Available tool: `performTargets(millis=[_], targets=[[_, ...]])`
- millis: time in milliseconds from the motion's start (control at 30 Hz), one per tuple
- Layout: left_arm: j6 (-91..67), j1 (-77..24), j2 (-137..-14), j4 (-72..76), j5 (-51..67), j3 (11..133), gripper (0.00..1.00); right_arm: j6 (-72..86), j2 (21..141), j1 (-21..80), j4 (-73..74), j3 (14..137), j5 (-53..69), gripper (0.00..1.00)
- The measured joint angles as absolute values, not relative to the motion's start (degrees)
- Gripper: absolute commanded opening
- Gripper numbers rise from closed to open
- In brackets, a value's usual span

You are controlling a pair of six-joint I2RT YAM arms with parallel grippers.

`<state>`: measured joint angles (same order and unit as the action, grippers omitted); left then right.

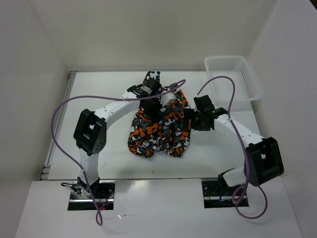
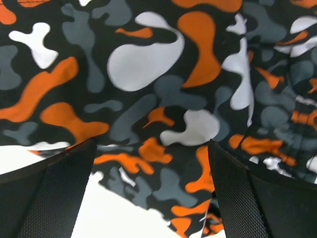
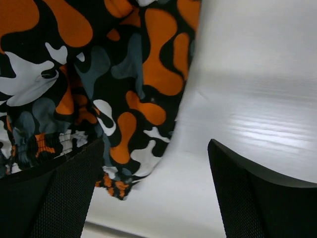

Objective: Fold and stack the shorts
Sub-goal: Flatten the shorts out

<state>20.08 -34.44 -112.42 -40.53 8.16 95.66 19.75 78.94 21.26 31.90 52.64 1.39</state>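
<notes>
Shorts (image 1: 161,131) lie bunched in the middle of the table (image 1: 111,158), long axis roughly far-to-near. Left fingers (image 2: 49,198) are spread wide, holding nothing, directly over the far part of the cloth. Right fingers (image 3: 257,198) are also released, at the right hem: cloth to their left, its edge between them. I reckon the left arm is better placed.

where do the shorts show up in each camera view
Top external: the shorts lie at the middle of the picture.
Left wrist: they fill nearly the whole picture, all but the lower left.
Right wrist: they take the upper left, with their edge running down toward the bottom.
Shared landmark: the white table beside the cloth's edge, lower left in the left wrist view, right side in the right wrist view.
</notes>
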Motion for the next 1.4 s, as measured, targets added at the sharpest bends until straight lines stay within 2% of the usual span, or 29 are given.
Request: performTargets(millis=[133, 267, 333, 367, 433, 467, 500, 533, 567, 600, 667, 833, 867, 900, 1000, 1033, 1067, 1100, 1133, 1233, 1367, 1400], targets=[[18.04, -35.44, -113.95, -38.94, 8.60, 95.68, 1.00, 23.79, 85.30, 21.23, 31.57, 53.06, 6.74, 0.90], [16.25, -35.92, -114.96, -38.50, 11.25, 95.53, 1.00, 27.68, 89.78, 21.30, 31.33, 51.40, 8.69, 0.79], [15.92, -35.97, -115.04, -38.39, 12.08, 95.46, 0.90, 29.26, 90.96, 21.61, 31.31, 50.63, 8.69, 0.71], [15.66, -35.97, -115.11, -38.20, 12.34, 95.29, 0.73, 30.13, 91.68, 22.13, 31.29, 50.68, 8.62, 0.57], [14.70, -35.97, -115.46, -37.85, 12.60, 94.98, 0.54, 31.29, 92.68, 24.05, 30.24, 51.20, 8.62, 0.41], [14.55, -35.97, -115.81, -37.60, 12.78, 94.67, 0.41, 31.75, 93.47, 25.10, 29.80, 51.62, 8.58, 0.26], [14.46, -35.97, -116.18, -37.56, 12.84, 94.37, 0.13, 31.81, 94.26, 25.89, 29.52, 52.16, 8.47, 0.19], [13.89, -35.97, -116.75, -37.39, 12.86, 93.95, 0.05, 31.94, 94.89, 26.59, 28.91, 52.58, 8.12, 0.13], [13.76, -35.97, -117.16, -37.08, 12.80, 93.32, 0.00, 31.68, 95.42, 27.03, 28.69, 53.15, 7.44, 0.03], [13.54, -35.97, -117.54, -36.86, 12.73, 92.49, 0.00, 31.11, 95.77, 27.16, 28.69, 53.78, 6.66, 0.00], [13.37, -35.66, -118.04, -36.86, 12.45, 90.85, 0.00, 29.28, 96.29, 27.14, 28.75, 56.16, 3.90, 0.00], [13.32, -32.25, -116.71, -37.12, 11.77, 87.96, 0.00, 19.25, 98.00, 25.82, 25.67, 71.00, -5.30, 0.00], [13.45, -28.16, -114.13, -37.78, 11.29, 87.02, 0.00, 15.42, 100.33, 23.53, 21.69, 79.46, -7.11, 0.03], [13.45, -27.59, -113.71, -37.91, 11.29, 86.96, 0.00, 15.14, 100.51, 23.29, 21.21, 80.01, -7.25, 0.07], [13.80, -20.47, -107.15, -38.37, 11.77, 83.83, 0.02, 10.15, 106.02, 20.82, 18.83, 91.61, -9.19, 0.14], [14.04, -17.87, -104.33, -39.29, 12.16, 82.46, 0.20, 8.80, 108.79, 20.21, 18.00, 96.07, -9.74, 0.43], [14.76, -15.64, -101.58, -40.32, 12.84, 81.28, 0.33, 8.01, 111.74, 19.88, 17.50, 100.31, -10.31, 0.69], [15.14, -14.35, -99.26, -40.99, 13.76, 80.20, 0.43, 6.90, 115.28, 19.73, 17.06, 105.41, -10.98, 1.00], [15.57, -13.63, -96.99, -41.69, 15.14, 79.07, 0.53, 6.07, 118.48, 19.73, 16.58, 109.71, -11.40, 1.00], [16.53, -13.23, -92.33, -43.42, 18.90, 75.53, 0.61, 4.56, 123.70, 19.88, 16.23, 116.07, -11.31, 1.00], [16.60, -12.38, -91.31, -45.28, 20.25, 72.73, 0.74, 4.49, 122.23, 19.90, 17.41, 113.51, -10.33, 1.00], [16.45, -12.05, -91.59, -45.41, 20.27, 72.84, 0.82, 4.47, 120.86, 19.92, 17.47, 111.31, -10.31, 1.00]])
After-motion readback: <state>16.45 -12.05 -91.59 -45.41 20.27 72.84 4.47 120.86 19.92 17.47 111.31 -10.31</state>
